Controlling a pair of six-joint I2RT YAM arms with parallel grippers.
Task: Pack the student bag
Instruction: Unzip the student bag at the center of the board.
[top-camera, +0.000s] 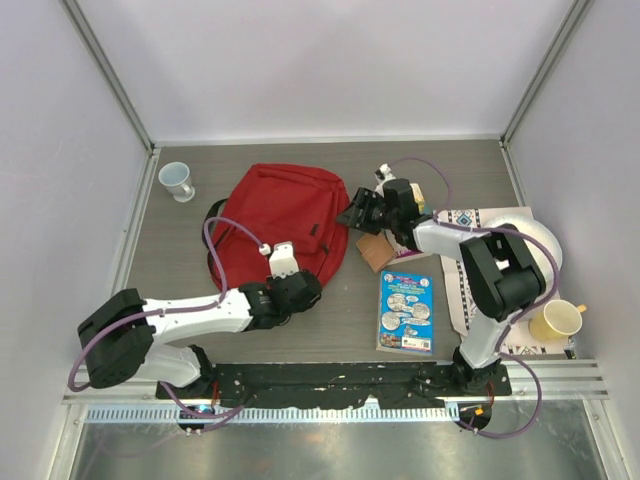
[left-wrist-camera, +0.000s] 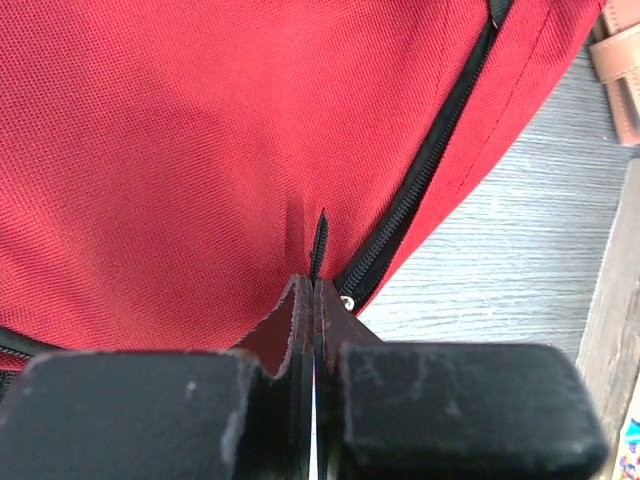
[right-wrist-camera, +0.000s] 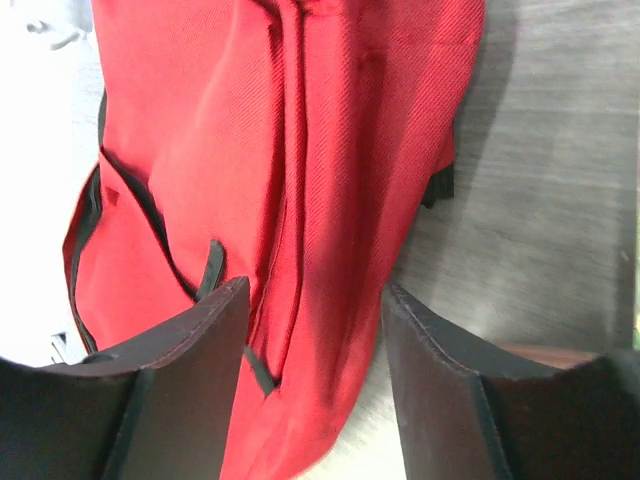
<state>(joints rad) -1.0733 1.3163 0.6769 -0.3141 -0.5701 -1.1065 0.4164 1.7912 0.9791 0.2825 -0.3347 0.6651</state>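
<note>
Pinching the black zipper pull (left-wrist-camera: 320, 240) on the large red fabric backpack (top-camera: 280, 210), left hand (left-wrist-camera: 314, 292) is clenched; right hand (right-wrist-camera: 315, 290) gapes open. Brace the fabric, pull straight along the track.

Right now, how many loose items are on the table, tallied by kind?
Red backpack: 1
Cups: 2
Booklets: 2
Brown leather piece: 1
Patterned cloth: 1
Plate: 1
Total: 8
</note>
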